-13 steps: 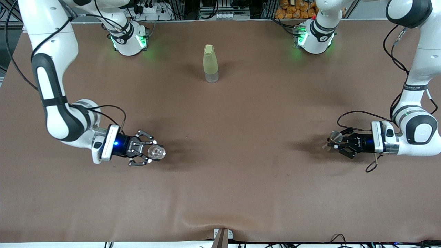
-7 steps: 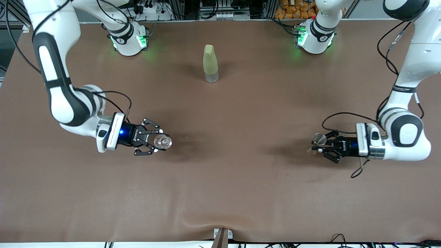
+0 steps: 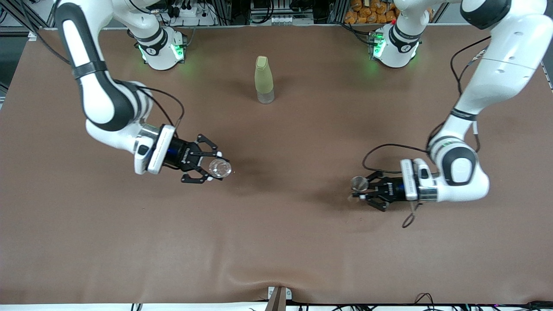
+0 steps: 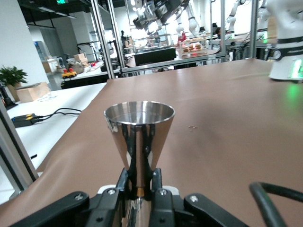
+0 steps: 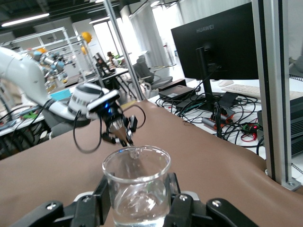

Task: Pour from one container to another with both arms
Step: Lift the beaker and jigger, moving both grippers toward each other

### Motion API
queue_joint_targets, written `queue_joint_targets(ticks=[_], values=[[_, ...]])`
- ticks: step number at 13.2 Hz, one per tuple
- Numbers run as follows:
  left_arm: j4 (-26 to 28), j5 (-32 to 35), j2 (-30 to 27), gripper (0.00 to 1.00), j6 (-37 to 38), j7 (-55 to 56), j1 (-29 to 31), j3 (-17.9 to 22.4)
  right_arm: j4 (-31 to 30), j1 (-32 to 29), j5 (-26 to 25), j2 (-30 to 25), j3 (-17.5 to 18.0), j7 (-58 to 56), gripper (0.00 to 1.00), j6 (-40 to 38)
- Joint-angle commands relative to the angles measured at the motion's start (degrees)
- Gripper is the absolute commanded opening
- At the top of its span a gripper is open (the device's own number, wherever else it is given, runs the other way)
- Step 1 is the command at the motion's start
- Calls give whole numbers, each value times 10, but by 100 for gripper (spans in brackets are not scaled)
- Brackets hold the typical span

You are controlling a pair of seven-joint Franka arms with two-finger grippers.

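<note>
My right gripper (image 3: 214,168) is shut on the tiny clear glass cup (image 3: 220,168), upright above the brown table toward the right arm's end. In the right wrist view the glass cup (image 5: 137,182) sits between the black fingers (image 5: 105,194) of my right gripper (image 5: 137,201), with a little clear liquid in its bottom. My left gripper (image 3: 360,189) is shut on the narrow waist of the silver hourglass-shaped metal cup (image 3: 358,183), held above the table toward the left arm's end. In the left wrist view the metal cup (image 4: 138,125) stands upright in my left gripper (image 4: 140,182), rim up.
A tall pale yellow-green bottle (image 3: 264,80) stands on the table (image 3: 276,242) between the two arm bases, farther from the front camera than both cups. The left arm with its gripper (image 5: 119,131) shows far off in the right wrist view.
Both arms have carried their cups toward the middle of the table, so the gap between the glass cup and the metal cup is smaller. Both grips are unchanged.
</note>
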State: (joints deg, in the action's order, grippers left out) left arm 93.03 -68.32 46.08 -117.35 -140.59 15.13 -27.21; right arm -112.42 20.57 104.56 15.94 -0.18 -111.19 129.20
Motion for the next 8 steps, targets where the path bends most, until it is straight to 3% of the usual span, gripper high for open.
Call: queue_joint_targets(ticks=[1, 6, 8], values=[[3, -57, 12, 0, -56, -36, -45, 1, -18, 50, 62, -20, -5, 7, 0, 30], [0, -195, 48, 0, -152, -149, -160, 8, -10, 110, 101, -16, -5, 0, 0, 90], [-1, -248, 53, 0, -155, -159, -199, 16, -3, 146, 155, -10, -6, -2, 0, 99]])
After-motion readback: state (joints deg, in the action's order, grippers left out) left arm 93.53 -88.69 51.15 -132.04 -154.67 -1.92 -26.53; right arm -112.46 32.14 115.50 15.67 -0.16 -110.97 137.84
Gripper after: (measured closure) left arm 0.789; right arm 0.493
